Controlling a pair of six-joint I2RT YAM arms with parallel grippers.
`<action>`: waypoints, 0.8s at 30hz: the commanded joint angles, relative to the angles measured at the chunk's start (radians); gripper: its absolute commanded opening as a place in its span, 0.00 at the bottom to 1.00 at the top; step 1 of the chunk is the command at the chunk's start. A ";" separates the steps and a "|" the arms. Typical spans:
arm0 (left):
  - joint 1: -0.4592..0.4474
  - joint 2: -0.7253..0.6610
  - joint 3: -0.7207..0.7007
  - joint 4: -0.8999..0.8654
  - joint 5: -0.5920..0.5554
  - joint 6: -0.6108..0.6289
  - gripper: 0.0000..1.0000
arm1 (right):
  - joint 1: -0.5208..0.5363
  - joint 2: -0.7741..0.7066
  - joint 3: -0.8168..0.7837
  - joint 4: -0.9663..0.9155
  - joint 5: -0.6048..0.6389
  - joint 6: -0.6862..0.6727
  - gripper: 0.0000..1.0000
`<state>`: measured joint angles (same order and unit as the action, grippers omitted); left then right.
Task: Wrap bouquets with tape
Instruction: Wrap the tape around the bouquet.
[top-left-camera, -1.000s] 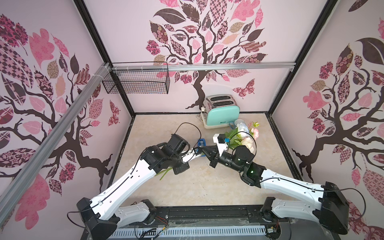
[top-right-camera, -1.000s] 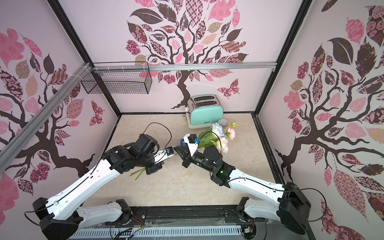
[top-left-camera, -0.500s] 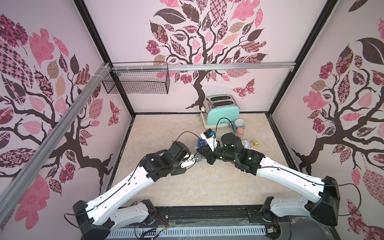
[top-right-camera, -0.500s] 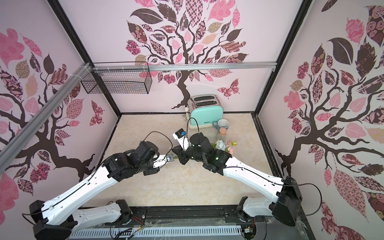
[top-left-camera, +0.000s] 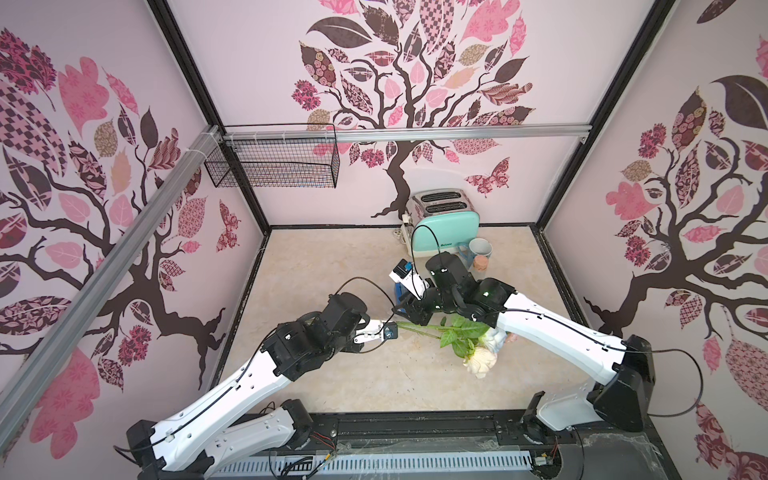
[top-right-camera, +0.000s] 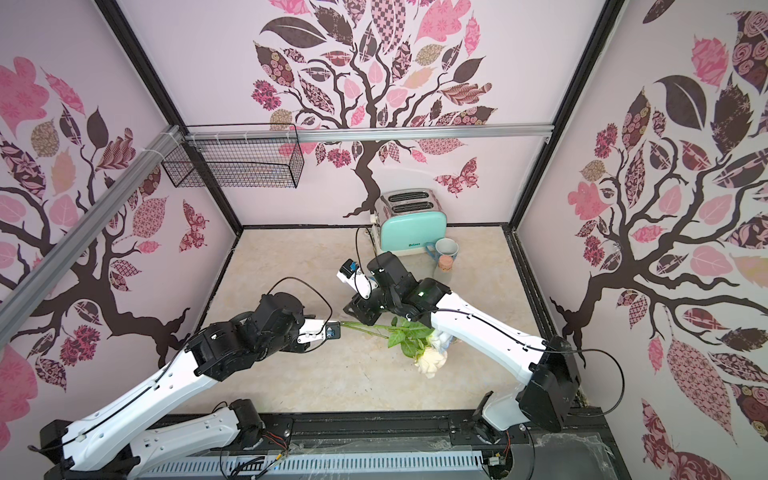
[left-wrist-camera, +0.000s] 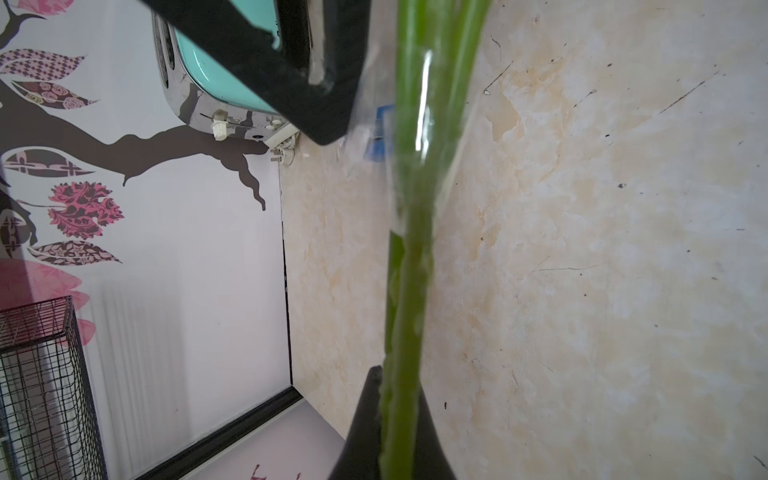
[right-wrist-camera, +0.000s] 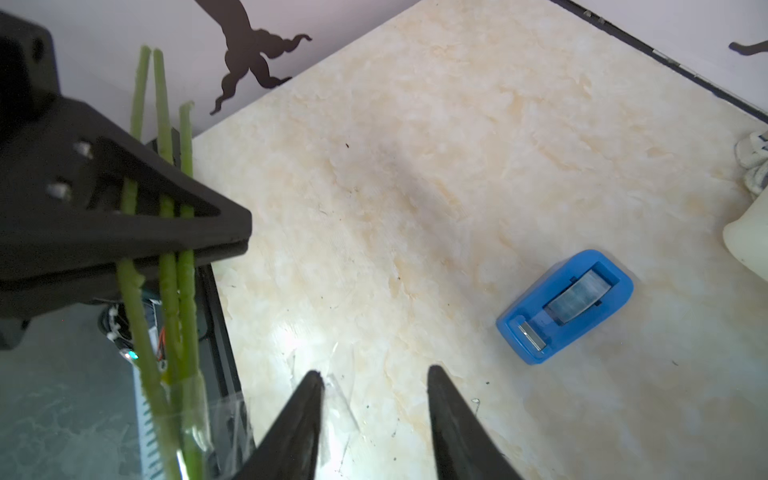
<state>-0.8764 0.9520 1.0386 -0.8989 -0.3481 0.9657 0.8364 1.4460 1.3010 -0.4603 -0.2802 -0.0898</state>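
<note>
The bouquet (top-left-camera: 419, 330) (top-right-camera: 370, 330) has three thin green stems (right-wrist-camera: 166, 270) with leaves and cream blooms (top-left-camera: 480, 361), and it points right over the floor. My left gripper (top-left-camera: 397, 327) (left-wrist-camera: 401, 386) is shut on the stems near their cut ends. Clear tape (left-wrist-camera: 415, 124) is wound round the stems just beyond that grip. My right gripper (right-wrist-camera: 374, 372) (top-left-camera: 409, 316) stands open beside the stems, and a loose strip of tape (right-wrist-camera: 340, 399) clings to one finger. The blue tape dispenser (right-wrist-camera: 565, 305) sits on the floor behind my right gripper, half hidden in a top view (top-left-camera: 401, 291).
A mint toaster (top-left-camera: 446, 220) stands at the back wall, with a mug (top-left-camera: 478, 249) and a small pink object (top-left-camera: 482, 262) to its right. A wire basket (top-left-camera: 282, 166) hangs on the back left rail. My right arm (top-left-camera: 552, 332) passes close by the blooms.
My right gripper has swung round the stems and opened. The blooms have swung from the back near the toaster toward the front right. My left gripper has stayed shut on the stems.
</note>
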 joint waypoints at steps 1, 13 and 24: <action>-0.003 -0.009 -0.018 0.083 -0.011 0.019 0.00 | -0.027 0.022 0.061 -0.041 0.064 -0.051 0.59; -0.004 -0.019 -0.007 0.063 0.054 0.005 0.00 | -0.118 0.049 0.185 0.032 0.394 -0.159 0.88; 0.033 0.026 0.029 -0.001 0.129 -0.049 0.00 | -0.135 -0.349 -0.075 0.354 0.337 -0.163 0.79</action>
<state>-0.8669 0.9802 1.0378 -0.9028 -0.2798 0.9577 0.6979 1.2644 1.2934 -0.2356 0.1116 -0.2504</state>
